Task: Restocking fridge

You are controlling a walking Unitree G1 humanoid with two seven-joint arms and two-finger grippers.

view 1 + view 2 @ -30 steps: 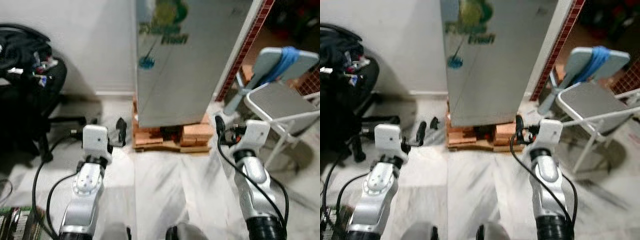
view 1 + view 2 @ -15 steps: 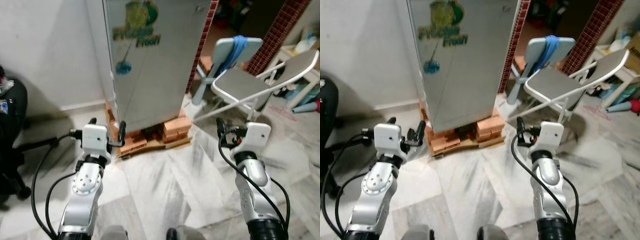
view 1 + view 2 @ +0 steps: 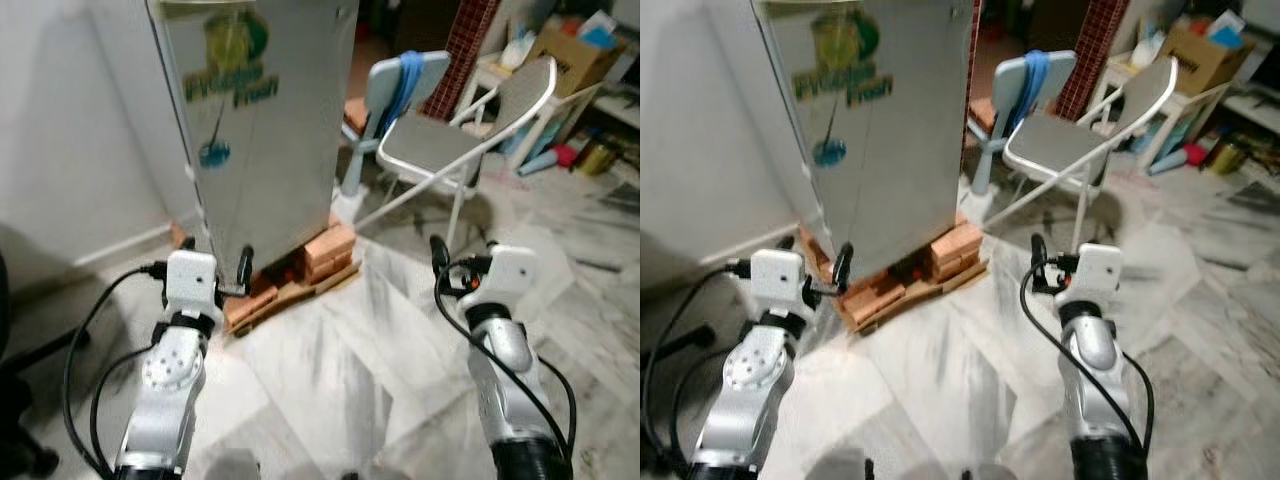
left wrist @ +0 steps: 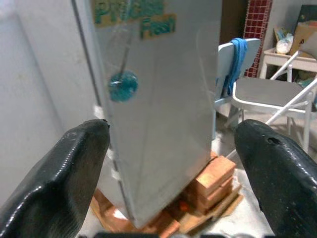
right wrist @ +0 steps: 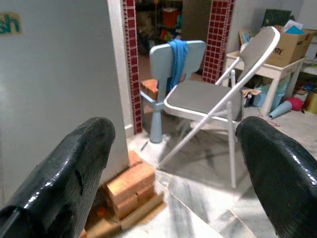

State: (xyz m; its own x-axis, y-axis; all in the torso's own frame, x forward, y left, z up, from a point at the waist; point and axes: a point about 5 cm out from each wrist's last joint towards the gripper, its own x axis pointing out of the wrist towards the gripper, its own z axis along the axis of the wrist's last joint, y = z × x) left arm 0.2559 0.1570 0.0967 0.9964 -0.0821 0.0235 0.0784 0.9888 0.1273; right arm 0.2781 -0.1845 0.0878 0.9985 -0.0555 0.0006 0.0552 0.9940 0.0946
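Black fingers of both grippers are standing spread apart and holding nothing, as the wrist views show. The left gripper is hanging in the air just before the lower front of the fridge, and the right gripper is hovering above the marble floor, off to the fridge's right. Silver arms are reaching forward from the bottom of the head views, each trailing a black cable. The fridge, a tall grey cabinet with its door closed and green lettering and a blue round sticker on the front, is standing on stacked bricks and a wooden pallet. A folding chair is standing to its right, with a pale blue chair draped with a blue cloth behind it. A cardboard box is sitting on a white table farther right.
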